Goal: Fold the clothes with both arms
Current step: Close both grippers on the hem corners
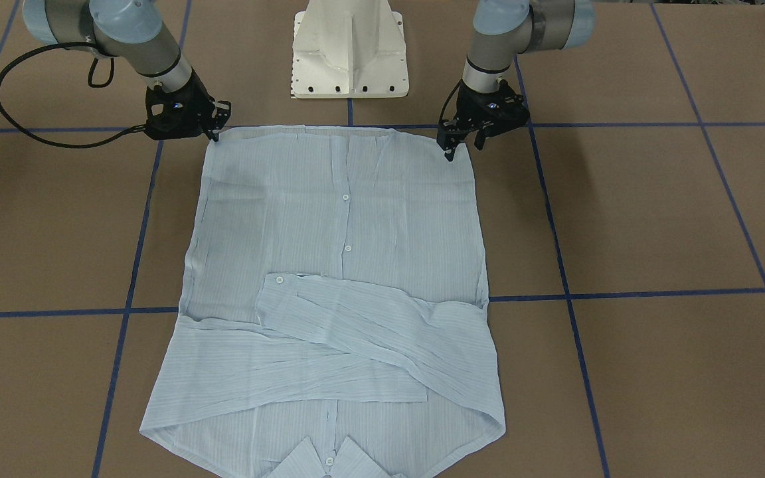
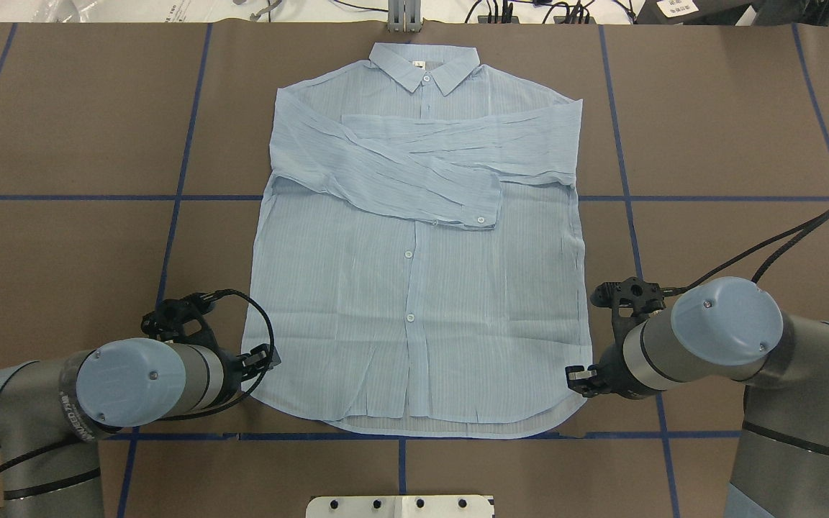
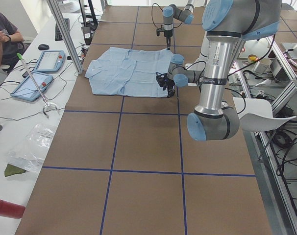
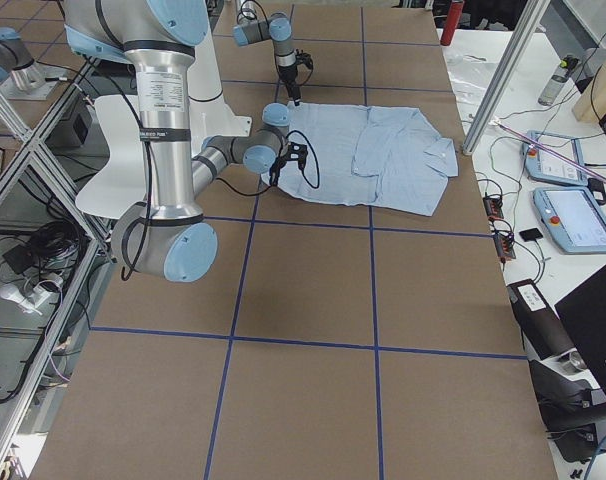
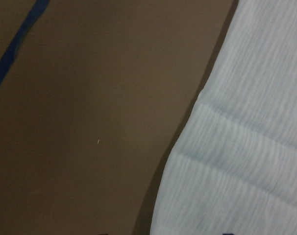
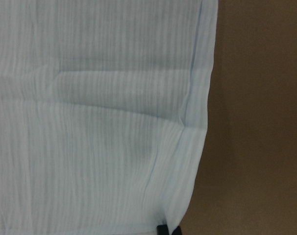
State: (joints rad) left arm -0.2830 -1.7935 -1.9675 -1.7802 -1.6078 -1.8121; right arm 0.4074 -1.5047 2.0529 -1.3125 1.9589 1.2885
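The pale light-blue striped shirt (image 2: 422,288) lies flat and buttoned, collar (image 2: 425,68) at the far side, both sleeves folded across the chest (image 2: 414,165). My left gripper (image 1: 463,147) stands at the near hem corner on my left; its fingers look spread, one fingertip (image 1: 449,155) touching the cloth edge. It also shows in the overhead view (image 2: 262,357). My right gripper (image 1: 216,131) touches the opposite hem corner; it is shut. In the right wrist view two black fingertips sit at the shirt's corner (image 6: 187,205).
The brown table (image 2: 62,252) carries blue tape grid lines. The white pedestal base (image 1: 349,50) stands just behind the hem. Tablets (image 3: 48,61) and cables lie on a side bench, where a person (image 3: 4,34) sits.
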